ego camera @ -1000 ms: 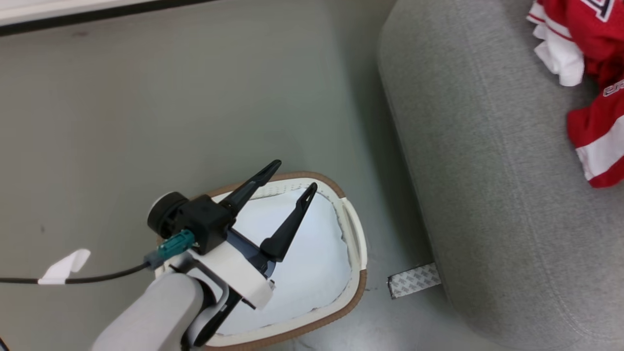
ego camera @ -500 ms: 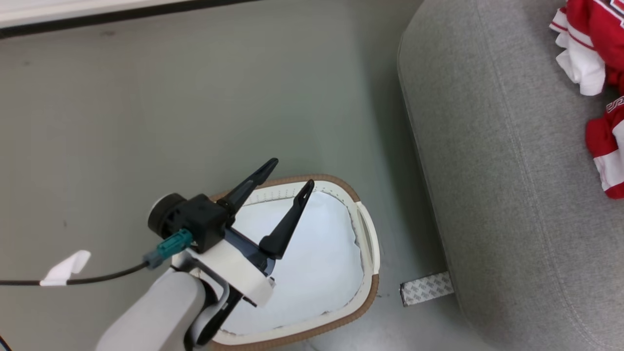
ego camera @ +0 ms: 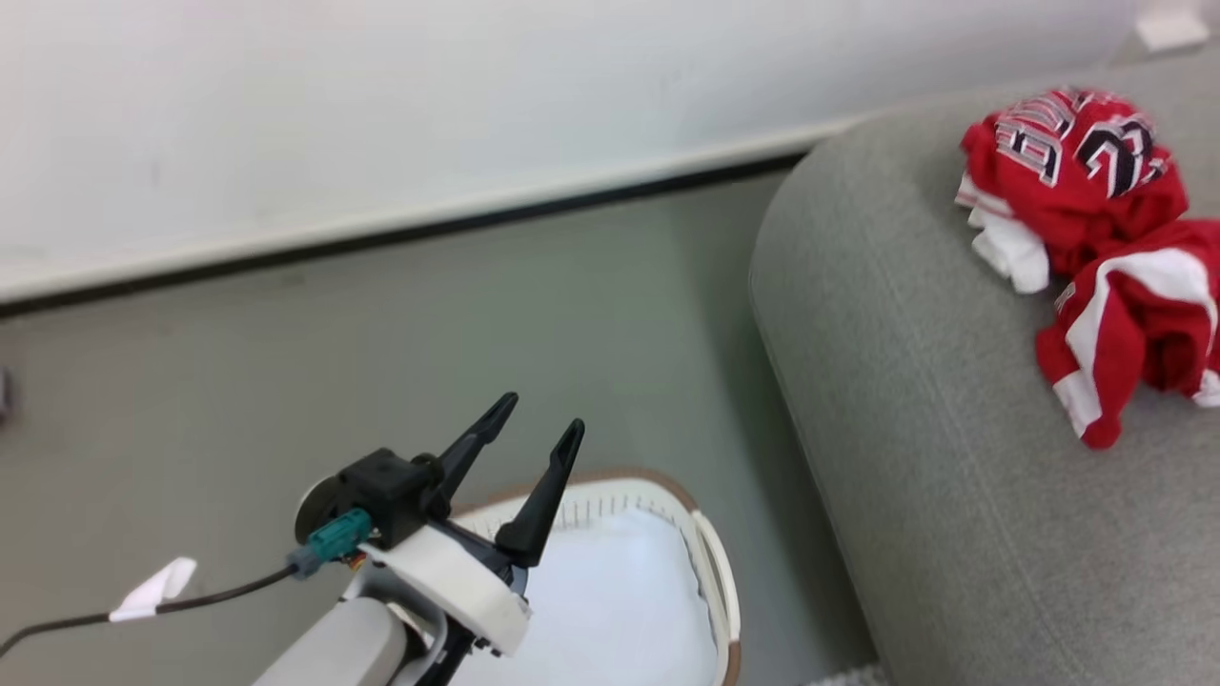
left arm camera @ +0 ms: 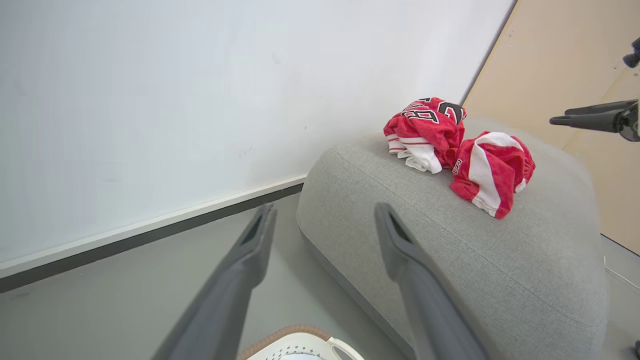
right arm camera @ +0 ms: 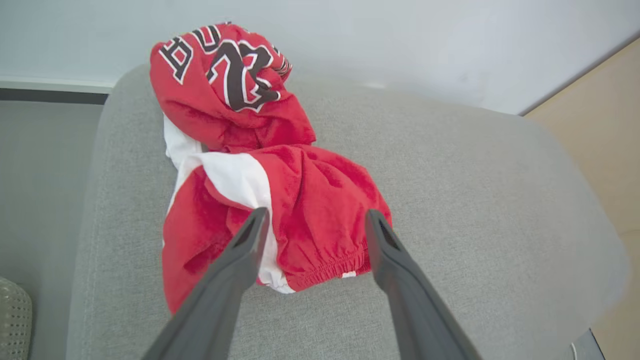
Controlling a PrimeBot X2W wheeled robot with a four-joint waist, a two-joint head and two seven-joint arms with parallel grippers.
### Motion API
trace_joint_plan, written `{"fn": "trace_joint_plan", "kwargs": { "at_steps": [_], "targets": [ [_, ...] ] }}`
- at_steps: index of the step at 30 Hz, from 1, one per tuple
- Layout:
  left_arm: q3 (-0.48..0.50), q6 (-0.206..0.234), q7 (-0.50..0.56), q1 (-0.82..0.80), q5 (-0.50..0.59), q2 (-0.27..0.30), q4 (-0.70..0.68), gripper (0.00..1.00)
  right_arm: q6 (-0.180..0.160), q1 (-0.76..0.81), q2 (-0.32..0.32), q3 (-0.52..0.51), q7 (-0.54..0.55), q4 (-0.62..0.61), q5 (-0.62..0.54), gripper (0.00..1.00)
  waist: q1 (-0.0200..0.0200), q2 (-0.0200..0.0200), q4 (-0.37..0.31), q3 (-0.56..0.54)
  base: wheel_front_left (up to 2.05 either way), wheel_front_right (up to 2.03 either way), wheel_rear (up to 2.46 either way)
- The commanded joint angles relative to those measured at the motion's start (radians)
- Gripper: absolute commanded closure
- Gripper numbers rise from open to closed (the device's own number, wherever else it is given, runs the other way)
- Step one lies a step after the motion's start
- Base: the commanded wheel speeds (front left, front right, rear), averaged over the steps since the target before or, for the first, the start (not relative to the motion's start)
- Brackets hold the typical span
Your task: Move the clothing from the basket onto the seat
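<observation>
left gripper [ego camera: 542,412] and right gripper [right arm camera: 316,214] both spread; basket [ego camera: 717,581] half cut off

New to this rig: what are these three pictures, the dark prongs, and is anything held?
It is a wheeled two-armed robot; each arm ends in two long dark fingers. The head camera looks down on the left arm's fingers, spread and empty above a small white perforated basket with a brown rim, plain white cloth inside. Each wrist camera looks along its own fingers. The right arm's fingers stand apart, holding nothing, pointing at crumpled red sports clothing lying on the big light grey fabric seat.
</observation>
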Motion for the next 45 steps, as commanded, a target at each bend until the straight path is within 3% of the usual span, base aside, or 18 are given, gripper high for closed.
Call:
{"fn": "trace_joint_plan", "kwargs": {
  "at_steps": [1,9,14,19,27,32,38,45],
  "targets": [
    [0.008,0.003,-0.007,0.016,-0.008,0.002,0.002,0.0,-0.003,0.012,-0.011,0.004,-0.007,-0.012,0.014,0.0,0.0001,0.0,0.018,-0.098,0.0,0.0,0.0],
    [0.115,0.065,-0.015,0.079,-0.05,0.01,0.004,0.0,-0.003,0.096,-0.047,0.08,-0.103,-0.247,0.122,0.0,0.0001,0.0,0.094,-0.228,0.0,0.0,0.0],
    [0.194,0.091,-0.014,0.126,-0.056,0.019,-0.012,0.0,-0.003,0.187,0.015,0.004,-0.212,-0.333,0.143,0.0,0.0001,0.0,0.152,-0.255,0.0,0.0,0.0],
    [0.314,0.098,-0.014,0.204,-0.024,0.0,-0.047,0.0,-0.002,0.314,0.135,-0.065,-0.321,-0.42,0.091,0.0,0.0001,0.0,0.182,-0.266,0.0,0.0,0.0],
    [0.48,0.061,-0.015,0.347,0.055,-0.077,-0.07,0.0,-0.002,0.553,0.336,-0.127,-0.495,-0.502,-0.024,0.0,0.0001,0.0,0.202,-0.278,0.0,0.0,0.0],
    [0.555,0.01,-0.015,0.409,0.118,-0.137,-0.062,0.0,-0.002,0.659,0.445,-0.123,-0.566,-0.499,-0.029,0.0,0.0001,0.0,0.197,-0.276,0.0,0.0,0.0],
    [0.636,-0.056,-0.015,0.452,0.211,-0.216,-0.045,0.0,-0.002,0.708,0.497,-0.103,-0.589,-0.466,-0.099,0.0,0.0001,0.0,0.188,-0.265,0.0,0.0,0.0],
    [0.688,-0.1,-0.015,0.448,0.287,-0.257,-0.014,0.0,-0.002,0.695,0.539,-0.121,-0.589,-0.466,-0.172,0.0,0.0001,0.0,0.193,-0.259,0.0,0.0,0.0]
  ]
}}
